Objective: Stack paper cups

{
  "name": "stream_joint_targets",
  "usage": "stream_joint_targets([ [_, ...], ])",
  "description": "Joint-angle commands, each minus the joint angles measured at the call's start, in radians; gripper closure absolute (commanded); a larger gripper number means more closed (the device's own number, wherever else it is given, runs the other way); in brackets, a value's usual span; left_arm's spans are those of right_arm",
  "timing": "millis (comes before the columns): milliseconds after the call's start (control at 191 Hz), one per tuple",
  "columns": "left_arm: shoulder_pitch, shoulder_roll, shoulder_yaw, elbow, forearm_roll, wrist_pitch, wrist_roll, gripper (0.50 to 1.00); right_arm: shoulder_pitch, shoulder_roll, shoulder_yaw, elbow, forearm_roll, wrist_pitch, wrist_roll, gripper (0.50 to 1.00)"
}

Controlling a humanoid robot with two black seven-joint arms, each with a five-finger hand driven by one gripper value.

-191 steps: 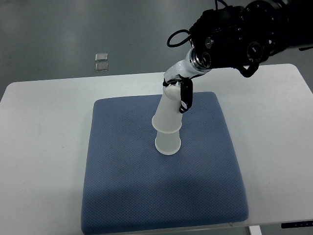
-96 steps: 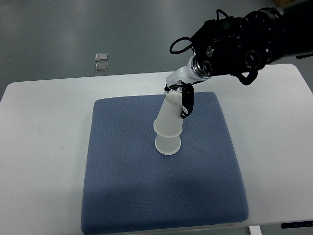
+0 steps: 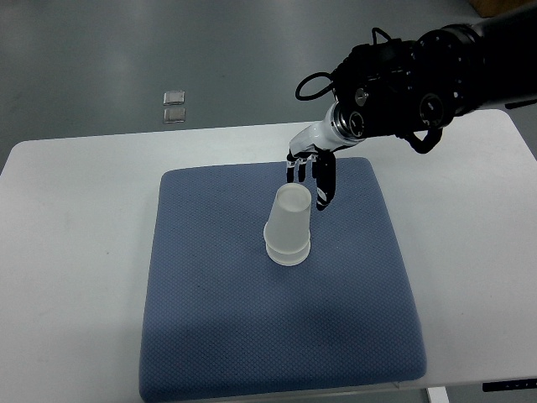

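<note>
Lighting: even, bright overhead light is falling across the white table (image 3: 75, 218), with no glare showing. Shadows: a soft, dim patch is lying on the blue mat (image 3: 210, 336) toward its near edge. Focus: the frame is rendering mostly sharp, slightly grainy throughout.

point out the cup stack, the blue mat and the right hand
cup stack (image 3: 288, 225): top view, on the side wall of the upper cup
blue mat (image 3: 218, 327): top view, on a bare part near its front left
right hand (image 3: 313, 172): top view, on the middle of the hand, just behind the cups
</note>
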State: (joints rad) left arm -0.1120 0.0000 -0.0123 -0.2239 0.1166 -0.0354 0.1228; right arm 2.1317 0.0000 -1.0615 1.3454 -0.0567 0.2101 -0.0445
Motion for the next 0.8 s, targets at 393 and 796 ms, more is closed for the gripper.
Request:
stream_joint_targets([
  [393, 0.000, 0.000, 0.002, 0.000, 0.000, 0.000, 0.000, 0.500, 0.047, -0.052, 0.023, -0.017, 0.005, 0.026, 0.002, 0.642],
  [796, 0.000, 0.000, 0.003, -0.003, 0.000, -0.001, 0.000, 0.500, -0.219, -0.463, 0.419, -0.164, 0.186, -0.080, 0.046, 0.628],
])
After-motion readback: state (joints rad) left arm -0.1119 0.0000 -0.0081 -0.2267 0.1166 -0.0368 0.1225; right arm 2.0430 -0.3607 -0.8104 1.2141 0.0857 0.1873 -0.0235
